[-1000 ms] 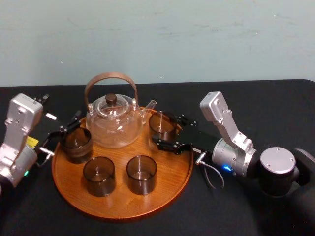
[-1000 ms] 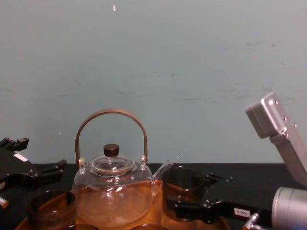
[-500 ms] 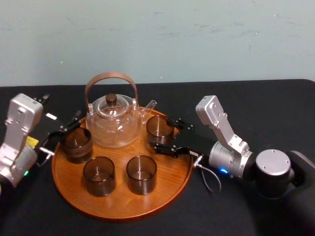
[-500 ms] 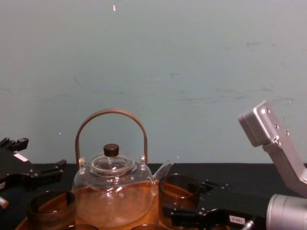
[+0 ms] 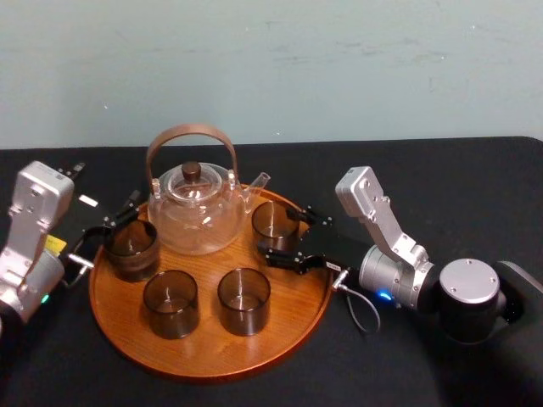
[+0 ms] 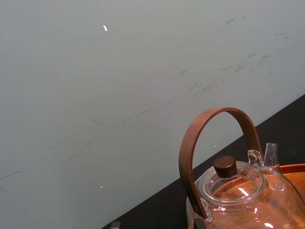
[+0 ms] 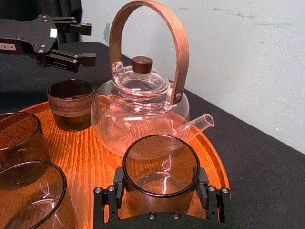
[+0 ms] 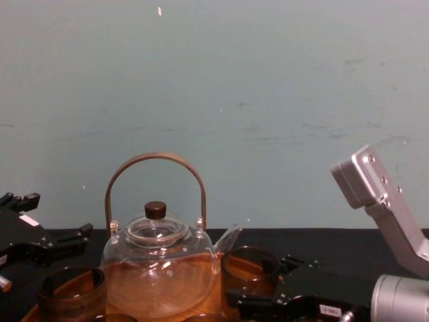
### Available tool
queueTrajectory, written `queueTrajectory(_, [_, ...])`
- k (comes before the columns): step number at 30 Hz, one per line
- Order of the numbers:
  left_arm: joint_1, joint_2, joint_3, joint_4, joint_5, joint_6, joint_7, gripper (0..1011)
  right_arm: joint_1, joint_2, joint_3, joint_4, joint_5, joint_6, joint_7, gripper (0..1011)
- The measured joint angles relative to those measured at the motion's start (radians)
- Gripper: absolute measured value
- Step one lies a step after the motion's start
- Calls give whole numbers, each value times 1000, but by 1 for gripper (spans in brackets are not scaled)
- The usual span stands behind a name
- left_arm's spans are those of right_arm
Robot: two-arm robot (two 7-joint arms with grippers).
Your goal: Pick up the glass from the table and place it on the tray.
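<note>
Lower than a second ago, the right gripper (image 5: 280, 231) has set the glass (image 5: 273, 219) down on the tray (image 5: 212, 343), just right of the teapot (image 5: 193, 216), its jaws clasped around the glass. The left gripper (image 5: 119, 214) hovers at the tray's left edge, jaws wide and empty. From the right wrist, the fingers (image 7: 204, 183) press both sides of the glass. From the chest, the glass stands beside the teapot's spout. The left wrist sees the teapot's handle and lid.
</note>
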Motion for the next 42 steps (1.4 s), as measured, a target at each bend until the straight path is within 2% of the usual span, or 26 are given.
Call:
queueTrajectory(31, [0,0,0,0,0,0,0,1001,0,1,1,-2,2,0,-1,901])
queueTrajectory(33, [0,0,0,0,0,0,0,1001,0,1,1,-2,2,0,-1,920])
queueTrajectory(36, [0,0,0,0,0,0,0,1002,0,1,1,-2,2,0,-1,1000])
queueTrajectory(42, [0,0,0,0,0,0,0,1001,0,1,1,-2,2,0,-1,1002])
